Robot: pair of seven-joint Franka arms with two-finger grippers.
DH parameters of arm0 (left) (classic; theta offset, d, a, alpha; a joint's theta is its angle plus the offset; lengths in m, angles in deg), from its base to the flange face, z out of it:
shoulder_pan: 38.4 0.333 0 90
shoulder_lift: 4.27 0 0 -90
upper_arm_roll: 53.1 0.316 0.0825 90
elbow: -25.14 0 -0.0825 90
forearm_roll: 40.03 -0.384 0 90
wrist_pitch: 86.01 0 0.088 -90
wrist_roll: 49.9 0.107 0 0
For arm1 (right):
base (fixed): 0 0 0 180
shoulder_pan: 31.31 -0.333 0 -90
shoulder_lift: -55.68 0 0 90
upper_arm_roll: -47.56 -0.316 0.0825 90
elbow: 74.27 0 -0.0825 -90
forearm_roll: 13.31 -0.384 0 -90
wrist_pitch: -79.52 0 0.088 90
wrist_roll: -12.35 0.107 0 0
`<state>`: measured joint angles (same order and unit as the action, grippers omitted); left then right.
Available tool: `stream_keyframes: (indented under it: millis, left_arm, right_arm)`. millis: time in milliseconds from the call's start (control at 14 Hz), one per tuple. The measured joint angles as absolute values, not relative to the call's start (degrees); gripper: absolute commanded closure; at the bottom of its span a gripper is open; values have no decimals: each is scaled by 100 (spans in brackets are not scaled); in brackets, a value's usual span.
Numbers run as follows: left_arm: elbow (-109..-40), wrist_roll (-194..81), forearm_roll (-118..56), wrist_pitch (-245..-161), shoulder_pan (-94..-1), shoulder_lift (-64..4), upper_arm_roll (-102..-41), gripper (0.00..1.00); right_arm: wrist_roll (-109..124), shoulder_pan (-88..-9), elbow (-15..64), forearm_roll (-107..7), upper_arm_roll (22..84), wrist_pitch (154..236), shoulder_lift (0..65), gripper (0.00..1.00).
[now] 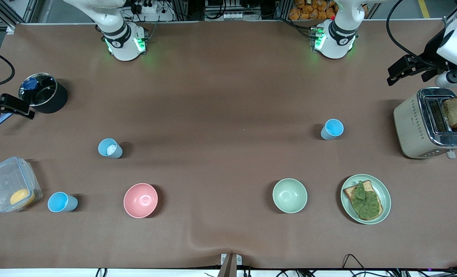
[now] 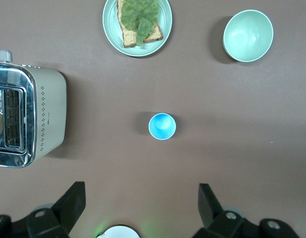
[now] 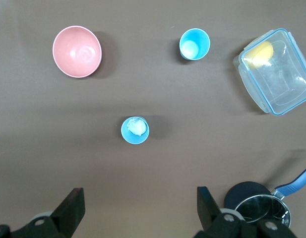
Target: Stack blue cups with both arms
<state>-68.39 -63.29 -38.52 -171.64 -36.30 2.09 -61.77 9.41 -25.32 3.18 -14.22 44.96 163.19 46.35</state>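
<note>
Three blue cups stand upright and apart on the brown table. A grey-blue cup (image 1: 110,148) (image 3: 135,130) has a white bit inside. A sky-blue cup (image 1: 62,202) (image 3: 194,44) stands nearer the front camera beside a clear box. Another sky-blue cup (image 1: 332,129) (image 2: 162,126) stands toward the left arm's end. My left gripper (image 1: 399,72) (image 2: 140,208) is open and empty, up in the air by the toaster. My right gripper (image 1: 20,107) (image 3: 140,208) is open and empty, up beside the black pot.
A pink bowl (image 1: 140,200) and a pale green bowl (image 1: 289,195) sit nearer the front camera. A plate with toast (image 1: 384,192), a toaster (image 1: 417,123) with bread, a black pot (image 1: 53,100) and a clear lidded box (image 1: 5,181) ring the table.
</note>
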Motion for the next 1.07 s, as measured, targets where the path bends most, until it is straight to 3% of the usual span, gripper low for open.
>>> stream_keyframes:
  millis: [1071]
  left_arm:
    - [-6813, -6329, -3852, -17164, -3588, 204, -6272, 0]
  right_arm:
    - [947, -2579, 553, -1431, 4500, 16484, 4651, 0]
